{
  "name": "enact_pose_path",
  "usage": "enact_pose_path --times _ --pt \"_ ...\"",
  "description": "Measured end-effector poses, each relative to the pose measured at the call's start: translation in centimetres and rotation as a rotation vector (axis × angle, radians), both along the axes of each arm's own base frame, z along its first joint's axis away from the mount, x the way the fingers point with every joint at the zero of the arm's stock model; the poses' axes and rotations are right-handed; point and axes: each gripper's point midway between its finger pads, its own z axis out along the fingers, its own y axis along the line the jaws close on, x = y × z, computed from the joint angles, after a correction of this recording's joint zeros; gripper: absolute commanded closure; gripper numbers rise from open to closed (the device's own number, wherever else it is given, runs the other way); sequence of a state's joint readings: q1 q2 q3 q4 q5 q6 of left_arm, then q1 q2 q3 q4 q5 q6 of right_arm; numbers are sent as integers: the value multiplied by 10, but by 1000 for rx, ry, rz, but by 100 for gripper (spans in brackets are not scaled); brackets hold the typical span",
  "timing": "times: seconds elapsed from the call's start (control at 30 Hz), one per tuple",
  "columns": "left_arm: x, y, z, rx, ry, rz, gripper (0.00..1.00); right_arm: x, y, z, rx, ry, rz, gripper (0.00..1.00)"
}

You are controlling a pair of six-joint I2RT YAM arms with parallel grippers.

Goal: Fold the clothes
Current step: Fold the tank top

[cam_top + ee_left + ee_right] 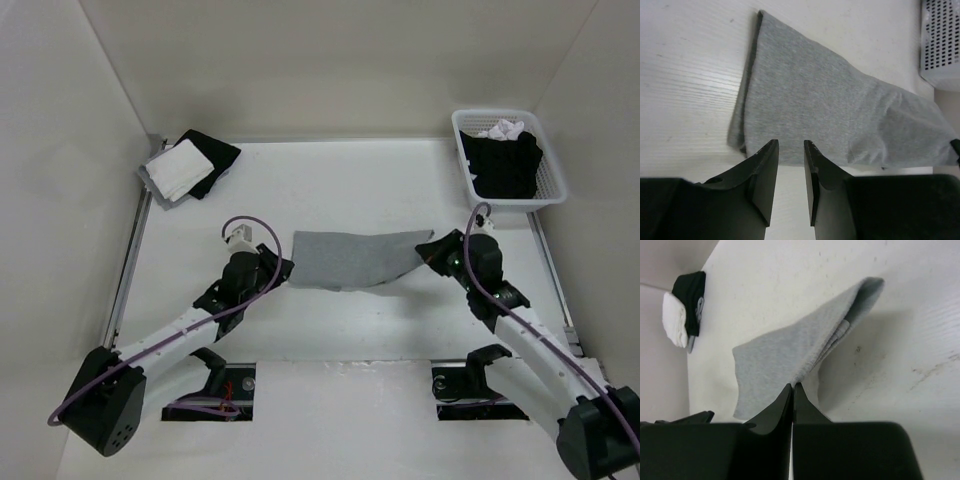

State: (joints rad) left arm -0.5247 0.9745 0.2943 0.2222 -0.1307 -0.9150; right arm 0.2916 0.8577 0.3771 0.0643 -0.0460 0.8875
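My left pincer (791, 145) has its jaws apart and empty, tips just short of the left end of the top (830, 110). The top sits mid-table as a doubled strip, left end flat, right end raised off the table (330, 190). My right pincer (792, 386) is clamped on that right corner. For a good fold, I judge: carry the right end over to the left, low and taut. Left pincer should pin its end so nothing drags. Land the edges flush.
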Motion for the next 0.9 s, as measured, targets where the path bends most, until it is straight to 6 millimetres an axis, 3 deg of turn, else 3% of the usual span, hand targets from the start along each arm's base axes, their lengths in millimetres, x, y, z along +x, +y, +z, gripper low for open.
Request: enact_pose_path --times 0.13,0.2,0.3,0.4,0.6,0.63,0.7,0.77,0.83,0.9 --pt "-3 -13 8 -19 -16 -30 75 4 3 48 -103 -52 5 100" --pt "-4 -15 9 -24 -19 -35 75 7 21 68 -153 -69 51 100" --pt "-5 -15 17 -38 -38 -34 74 10 60 78 -228 -61 146 100" --pt "-4 -15 33 -71 -82 -30 74 8 104 65 -327 -10 252 100" --pt "-3 3 59 -126 -160 16 73 10 199 12 -543 107 456 98" --pt "-3 8 60 -131 -166 27 73 10 214 2 -575 125 482 92" --pt "-2 17 59 -133 -165 50 73 13 237 -18 -626 154 517 71" --pt "0 24 59 -136 -162 68 72 12 254 -35 -665 171 539 54" --pt "1 30 57 -137 -155 83 72 4 258 -42 -687 182 559 52" --pt "3 33 55 -135 -148 91 72 -3 257 -35 -683 171 567 56"
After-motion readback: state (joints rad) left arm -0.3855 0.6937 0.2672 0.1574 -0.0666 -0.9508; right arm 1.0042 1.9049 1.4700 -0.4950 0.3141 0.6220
